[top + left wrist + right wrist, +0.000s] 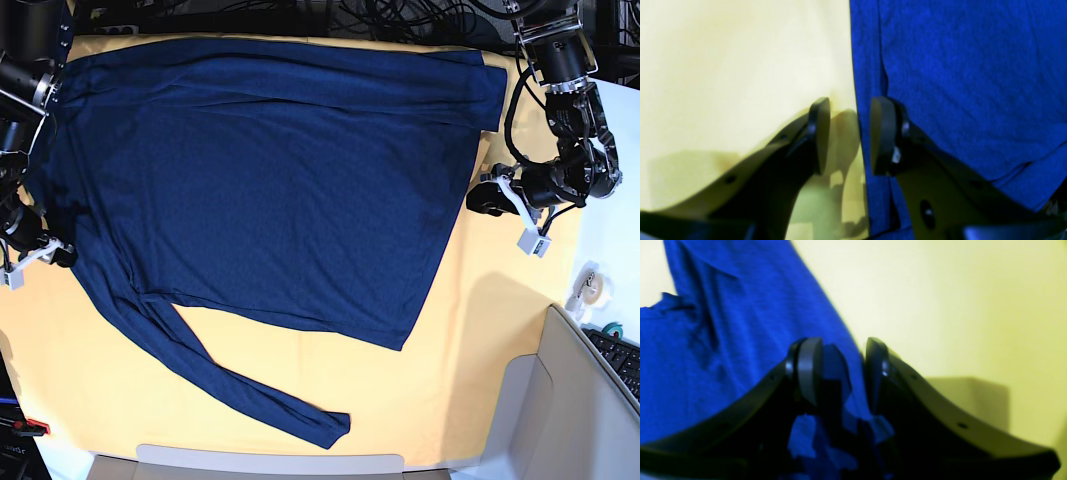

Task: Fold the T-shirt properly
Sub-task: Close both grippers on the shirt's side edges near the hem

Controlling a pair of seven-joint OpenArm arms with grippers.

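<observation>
Two risks. T-shirt [270,170] lies flat on yellow-orange table cloth [470,330]. My left gripper [850,133], jaws apart, empty, straddles its edge: may pinch cloth too. My right gripper [843,370], jaws apart with fabric between; grip unclear, could slip.

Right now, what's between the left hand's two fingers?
In the left wrist view, the T-shirt's side edge and a strip of yellow table cloth lie in the gap of the left hand.
</observation>
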